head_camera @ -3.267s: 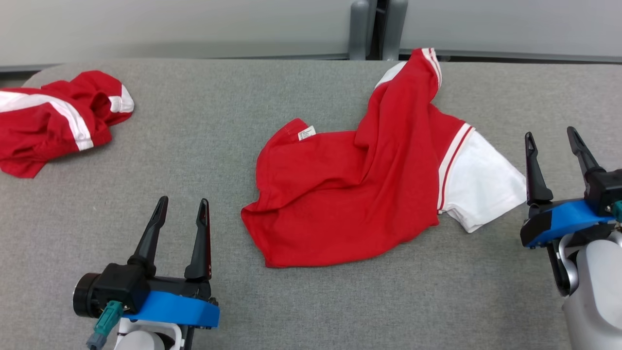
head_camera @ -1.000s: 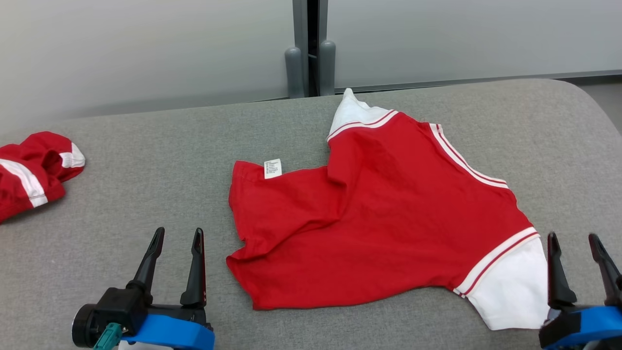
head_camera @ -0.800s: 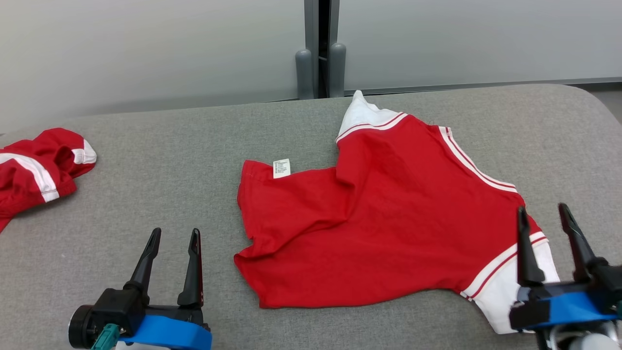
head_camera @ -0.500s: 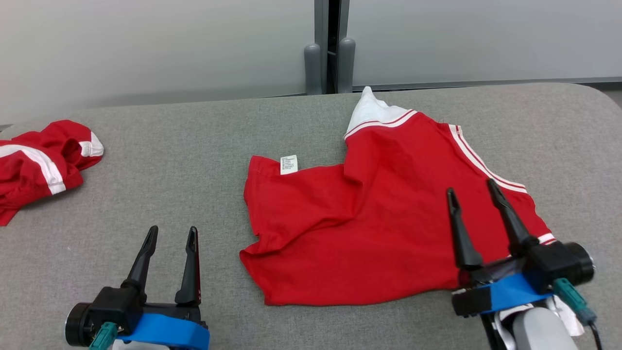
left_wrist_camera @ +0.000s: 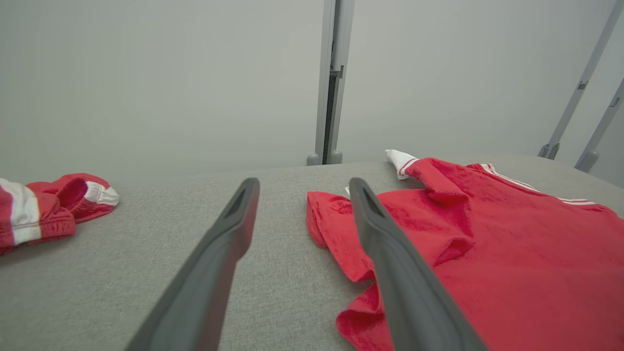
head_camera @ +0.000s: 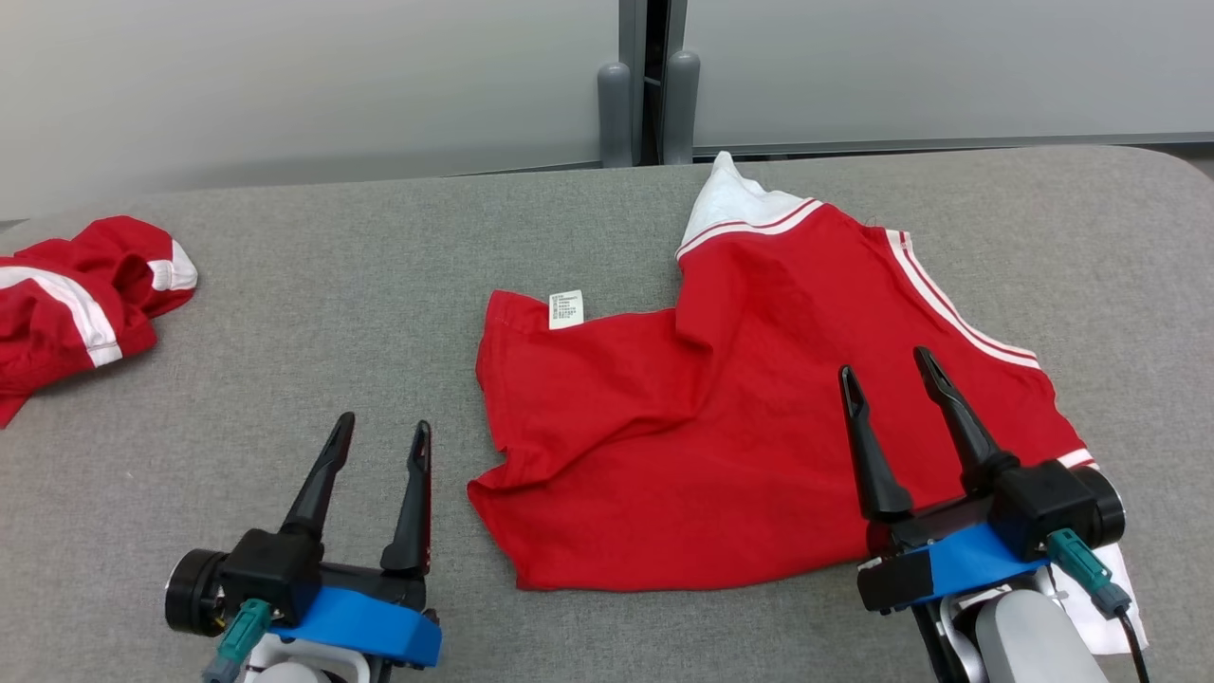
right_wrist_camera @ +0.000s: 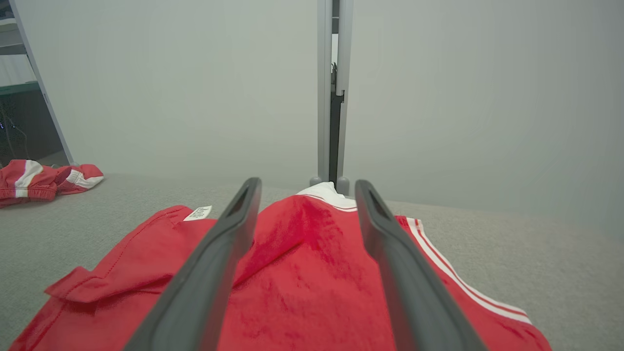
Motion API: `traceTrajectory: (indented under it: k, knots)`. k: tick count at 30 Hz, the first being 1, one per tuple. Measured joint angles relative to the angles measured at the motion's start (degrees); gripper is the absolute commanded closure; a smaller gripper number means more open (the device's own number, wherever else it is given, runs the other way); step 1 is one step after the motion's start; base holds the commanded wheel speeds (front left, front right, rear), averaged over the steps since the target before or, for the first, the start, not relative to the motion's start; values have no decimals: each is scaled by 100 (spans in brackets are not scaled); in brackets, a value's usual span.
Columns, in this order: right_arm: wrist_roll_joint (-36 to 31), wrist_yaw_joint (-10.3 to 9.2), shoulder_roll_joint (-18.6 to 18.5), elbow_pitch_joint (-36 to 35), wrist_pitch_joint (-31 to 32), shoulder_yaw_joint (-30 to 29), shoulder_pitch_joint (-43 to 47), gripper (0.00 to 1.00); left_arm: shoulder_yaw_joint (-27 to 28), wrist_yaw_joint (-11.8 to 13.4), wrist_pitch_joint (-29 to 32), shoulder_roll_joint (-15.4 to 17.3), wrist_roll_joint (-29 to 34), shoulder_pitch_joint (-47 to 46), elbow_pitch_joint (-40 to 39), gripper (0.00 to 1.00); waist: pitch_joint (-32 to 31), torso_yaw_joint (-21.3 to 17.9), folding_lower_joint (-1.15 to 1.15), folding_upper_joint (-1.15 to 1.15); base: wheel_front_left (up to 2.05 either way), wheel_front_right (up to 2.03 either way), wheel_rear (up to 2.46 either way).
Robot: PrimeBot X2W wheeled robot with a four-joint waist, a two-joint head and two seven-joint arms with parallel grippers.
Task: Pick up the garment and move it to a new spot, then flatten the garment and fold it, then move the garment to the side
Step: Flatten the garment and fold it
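A red short-sleeved garment (head_camera: 721, 427) lies spread but rumpled on a grey padded table (head_camera: 332, 285), right of centre in my head view. A fold runs up through its middle.

A small white care label (head_camera: 566, 309) is sewn at the garment's far left corner, sticking out past the cloth's far edge over the grey table. It carries several lines of dark print, too small to read.

The garment has white sleeves edged with red and white stripes. The far sleeve (head_camera: 735, 199) points toward the table's back edge. The near sleeve (head_camera: 1129, 588) shows just beside my right wrist, mostly hidden by it.

My right gripper (head_camera: 884, 362) is over the garment's right half. Its two long dark fingers point away from me and stand spread wide, with nothing held between them. In my right wrist view, red cloth lies below the fingers and in the gap between them. Whether the fingers touch the cloth I cannot tell.

My left gripper (head_camera: 384, 422) is over bare table, just left of the garment's near left corner and apart from the cloth. Its fingers are also spread wide and hold nothing.

A second red garment (head_camera: 76, 294) with white stripes lies bunched at the table's left edge, well apart from both grippers. Two grey posts (head_camera: 645, 104) stand against a pale wall behind the table.
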Motion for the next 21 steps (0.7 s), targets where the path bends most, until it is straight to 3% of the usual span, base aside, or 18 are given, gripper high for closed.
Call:
traceTrajectory:
  k: [9, 21]
  knots:
    - [-2, 0, -10, 13, 0, -16, -28, 0, -538, -190, 0, 4, 252, -366, 657, 0, 92, -132, 0, 0, 0, 0, 0]
    - [-36, 0, -4, 80, 0, -71, -36, 0, -1080, -245, 1, 256, 350, -808, 1946, 0, 201, -327, 1, 0, 0, 0, 0]
